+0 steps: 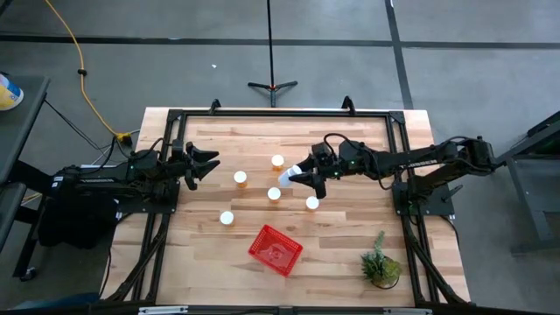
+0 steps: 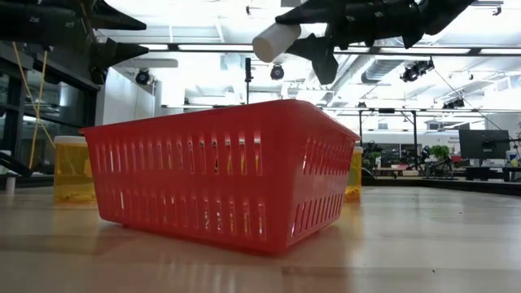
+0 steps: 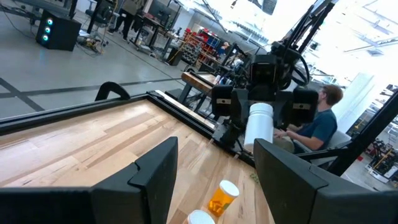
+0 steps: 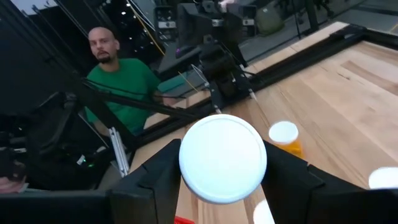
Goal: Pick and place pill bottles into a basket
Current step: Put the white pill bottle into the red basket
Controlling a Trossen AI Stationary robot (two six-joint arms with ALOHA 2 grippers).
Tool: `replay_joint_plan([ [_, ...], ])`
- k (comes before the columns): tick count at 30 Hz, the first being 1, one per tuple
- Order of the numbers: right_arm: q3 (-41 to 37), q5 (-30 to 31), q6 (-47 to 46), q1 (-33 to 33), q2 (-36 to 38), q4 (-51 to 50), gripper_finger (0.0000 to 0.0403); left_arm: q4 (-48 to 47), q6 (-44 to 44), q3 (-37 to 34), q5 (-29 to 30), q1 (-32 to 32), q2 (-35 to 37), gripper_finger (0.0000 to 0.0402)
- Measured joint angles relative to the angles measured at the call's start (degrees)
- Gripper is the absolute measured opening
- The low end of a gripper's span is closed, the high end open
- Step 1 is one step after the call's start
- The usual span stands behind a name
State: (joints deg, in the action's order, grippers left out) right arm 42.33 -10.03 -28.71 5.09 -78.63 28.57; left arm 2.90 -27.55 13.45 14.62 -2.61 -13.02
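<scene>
- While five bottles (image 1: 240, 178) stand on the table (image 1: 350, 227), the basket (image 1: 276, 248) looks empty from above; right gripper (image 1: 302, 179) pinches a sixth.
- Low: basket (image 2: 220, 175) near, held bottle (image 2: 275, 41) high above.
- Left wrist: left gripper (image 3: 214, 168) spread, holding nothing.
- Right wrist: white cap (image 4: 222, 158) between fingers (image 4: 152, 180).

Five pill bottles (image 1: 240, 178) stand scattered mid-table, with bare wood between them; the basket (image 1: 276, 249) sits open-topped nearer the front edge. A potted plant (image 1: 381, 262) blocks the front right corner.
</scene>
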Motion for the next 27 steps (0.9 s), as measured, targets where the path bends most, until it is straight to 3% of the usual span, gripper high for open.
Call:
replay_joint_plan([
  [27,0.0,-4.89,-2.38,0.02,0.0,3.07,0.017,0.0,0.0,0.0,-0.01,-0.01,0.02,0.0243],
])
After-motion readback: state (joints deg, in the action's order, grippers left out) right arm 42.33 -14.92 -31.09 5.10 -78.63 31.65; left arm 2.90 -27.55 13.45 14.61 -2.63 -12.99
